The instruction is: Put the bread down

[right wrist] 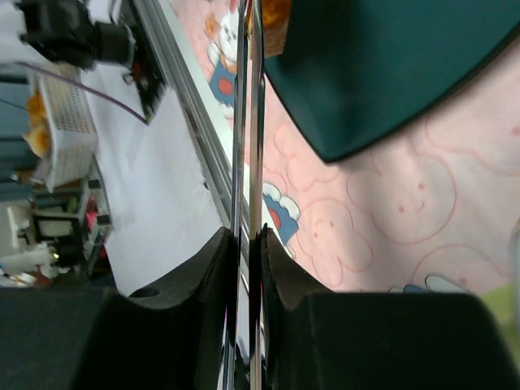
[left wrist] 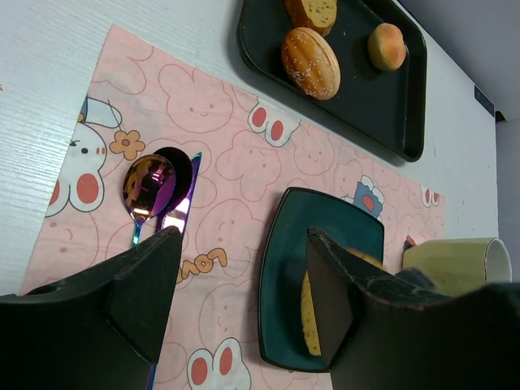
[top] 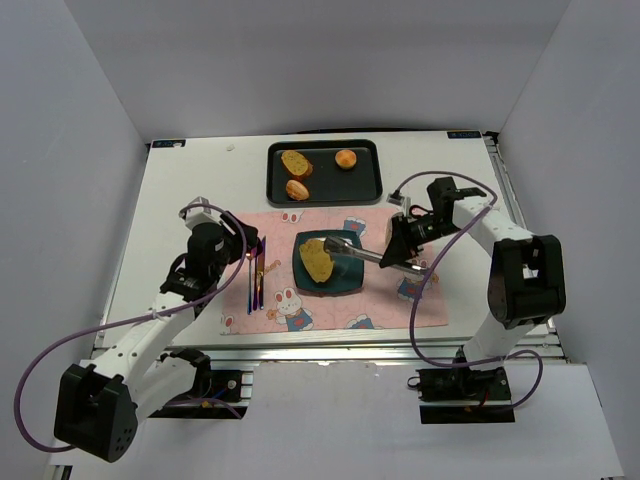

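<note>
A yellow-brown piece of bread (top: 317,261) is on the dark green plate (top: 347,284) on the pink placemat. My right gripper (top: 398,258) is shut on metal tongs (top: 356,254), whose tips reach the bread's right edge. In the right wrist view my gripper (right wrist: 250,244) squeezes the tongs (right wrist: 256,122) nearly together beside the plate (right wrist: 390,65); the bread (right wrist: 275,16) shows at the top. My left gripper (top: 255,252) is open and empty over the placemat's left part. In its wrist view (left wrist: 244,301) the plate (left wrist: 284,276) and bread (left wrist: 309,313) lie to its right.
A black tray (top: 325,196) at the back holds three breads (top: 296,162); it also shows in the left wrist view (left wrist: 390,114). Shiny spoons (left wrist: 148,183) lie on the placemat (top: 330,318) left of the plate. A pale green cup (left wrist: 455,264) stands right of the plate.
</note>
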You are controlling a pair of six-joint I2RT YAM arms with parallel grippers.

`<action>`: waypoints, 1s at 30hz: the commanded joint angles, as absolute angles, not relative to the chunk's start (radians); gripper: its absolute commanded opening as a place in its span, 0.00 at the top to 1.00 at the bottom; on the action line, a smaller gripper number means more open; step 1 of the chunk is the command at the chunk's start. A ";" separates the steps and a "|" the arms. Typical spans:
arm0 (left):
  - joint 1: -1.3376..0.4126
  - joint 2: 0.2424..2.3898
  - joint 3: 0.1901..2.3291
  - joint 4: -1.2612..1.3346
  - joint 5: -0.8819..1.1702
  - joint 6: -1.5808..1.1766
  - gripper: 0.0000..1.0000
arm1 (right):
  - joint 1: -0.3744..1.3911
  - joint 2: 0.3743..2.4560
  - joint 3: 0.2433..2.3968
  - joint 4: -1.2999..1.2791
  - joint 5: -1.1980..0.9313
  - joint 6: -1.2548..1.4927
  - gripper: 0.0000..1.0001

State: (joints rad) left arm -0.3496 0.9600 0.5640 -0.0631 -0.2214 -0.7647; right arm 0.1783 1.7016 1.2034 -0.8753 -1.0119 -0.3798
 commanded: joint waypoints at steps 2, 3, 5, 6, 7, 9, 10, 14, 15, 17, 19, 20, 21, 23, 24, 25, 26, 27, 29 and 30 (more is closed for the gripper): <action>-0.347 0.937 0.546 -0.020 -0.206 -0.778 0.28 | 0.186 1.618 1.155 -0.918 -0.942 -0.516 0.99; -0.347 0.933 0.542 -0.018 -0.206 -0.778 0.28 | 0.190 1.612 1.149 -0.907 -0.924 -0.503 0.96; -0.345 0.925 0.538 -0.020 -0.209 -0.779 0.28 | 0.195 1.608 1.144 -0.896 -0.872 -0.480 0.85; -0.347 0.916 0.532 -0.020 -0.210 -0.779 0.28 | 0.199 1.608 1.146 -0.893 -0.864 -0.480 0.83; -0.347 0.911 0.531 -0.020 -0.212 -0.782 0.28 | 0.202 1.606 1.147 -0.893 -0.859 -0.479 0.78; -0.345 0.899 0.525 -0.023 -0.213 -0.784 0.28 | 0.204 1.600 1.149 -0.871 -0.845 -0.463 0.74; -0.347 0.896 0.523 -0.023 -0.213 -0.785 0.28 | 0.204 1.592 1.150 -0.864 -0.839 -0.456 0.69; -0.347 0.879 0.517 -0.031 -0.219 -0.787 0.28 | 0.206 1.572 1.181 -0.827 -0.810 -0.428 0.62; -0.347 0.877 0.517 -0.034 -0.221 -0.787 0.28 | 0.204 1.569 1.192 -0.819 -0.805 -0.420 0.61; -0.345 0.874 0.517 -0.034 -0.222 -0.787 0.28 | 0.204 1.562 1.226 -0.796 -0.795 -0.411 0.60; -0.347 0.874 0.518 -0.032 -0.222 -0.787 0.28 | 0.206 1.568 1.264 -0.781 -0.790 -0.400 0.60; -0.345 0.876 0.518 -0.032 -0.221 -0.785 0.28 | 0.204 1.574 1.281 -0.779 -0.787 -0.397 0.60; -0.347 0.877 0.517 -0.029 -0.221 -0.785 0.28 | 0.207 1.581 1.298 -0.782 -0.787 -0.399 0.60; -0.347 0.884 0.520 -0.028 -0.219 -0.785 0.28 | 0.212 1.612 1.345 -0.784 -0.778 -0.402 0.60; -0.347 0.885 0.522 -0.028 -0.218 -0.784 0.28 | 0.224 1.621 1.360 -0.784 -0.773 -0.406 0.60; -0.347 0.887 0.525 -0.029 -0.218 -0.784 0.28 | 0.230 1.641 1.394 -0.784 -0.767 -0.407 0.60; -0.345 0.888 0.526 -0.031 -0.219 -0.782 0.28 | 0.244 1.652 1.411 -0.784 -0.764 -0.407 0.60; -0.345 0.887 0.528 -0.034 -0.221 -0.781 0.28 | 0.255 1.675 1.429 -0.782 -0.758 -0.407 0.60; -0.345 0.887 0.526 -0.034 -0.222 -0.781 0.28 | 0.294 1.693 1.477 -0.740 -0.704 -0.400 0.60; -0.345 0.887 0.526 -0.032 -0.224 -0.781 0.28 | 0.313 1.716 1.494 -0.718 -0.666 -0.399 0.60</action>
